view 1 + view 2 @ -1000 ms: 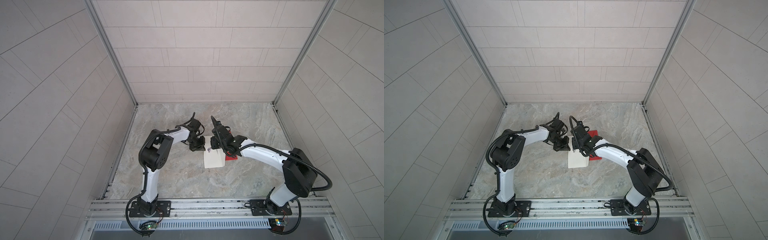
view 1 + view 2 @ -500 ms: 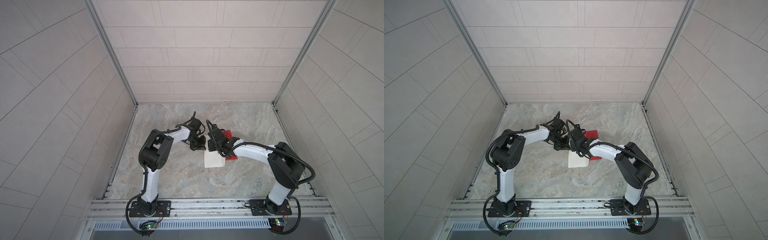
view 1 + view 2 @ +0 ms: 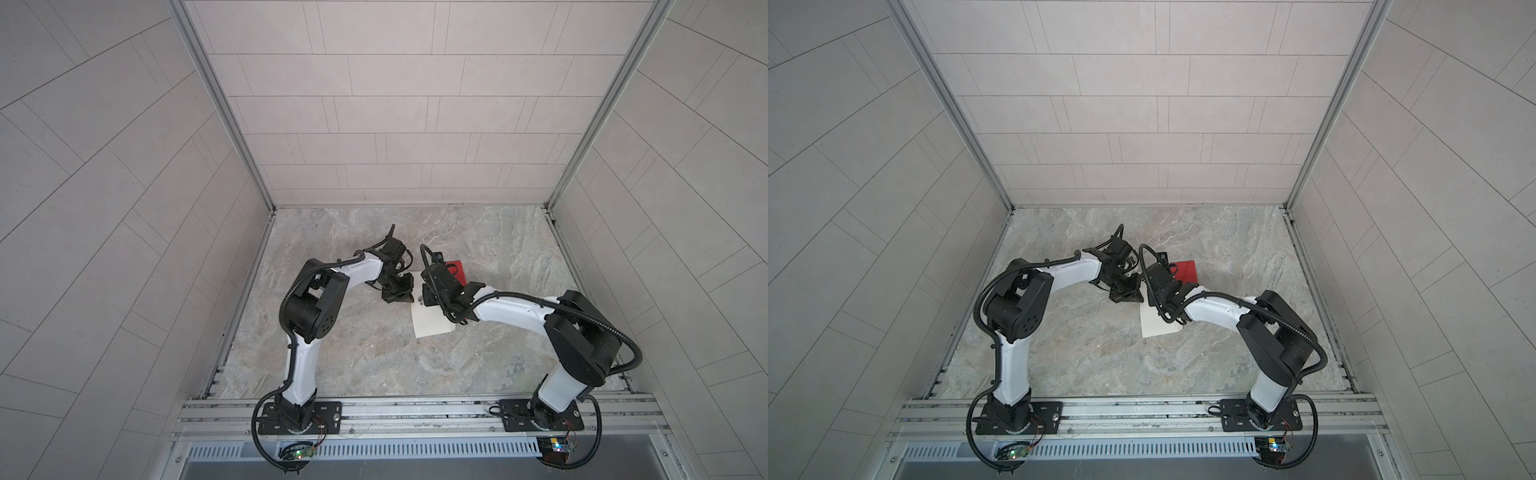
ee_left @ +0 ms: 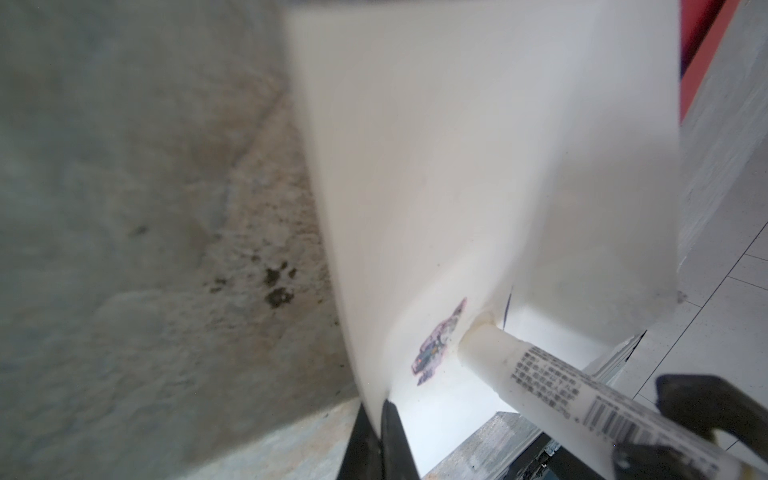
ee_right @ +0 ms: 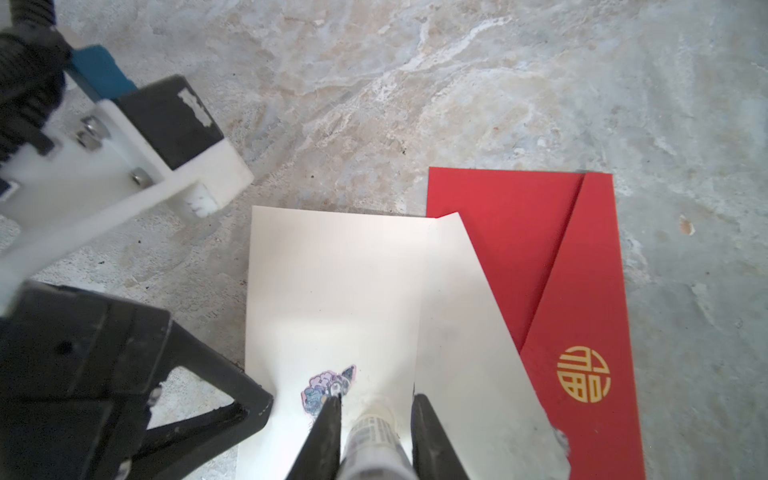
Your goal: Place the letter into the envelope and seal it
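White letter (image 5: 340, 291) lies mid-desk (image 5: 415, 83), one edge pinched in the fully closed left tool (image 4: 380, 405). The right tool (image 5: 377, 399), jaws clamped around a glue stick (image 5: 374, 444), touches the stick's tip to the sheet. The red envelope (image 5: 519, 249) lies partly under the letter on the side toward the desk's right edge, long sides roughly parallel, nearer the right tool. Only the right wrist view shows its gold mark; only the left wrist view shows the pinch.

The folded sheet (image 3: 430, 322) (image 5: 332, 291) lies on the counter (image 3: 374, 365) between my two arms. The envelope (image 3: 457, 268) (image 5: 519, 232) lies just behind and to its right, with the sheet's right flap overlapping the envelope's edge. My left gripper (image 4: 382, 415) (image 5: 266, 403) is clamped on the sheet's left edge. Just to its right, the glue stick (image 5: 374, 440) (image 4: 540, 374) gripped in my right gripper (image 5: 376, 399) rests its tip on the sheet.
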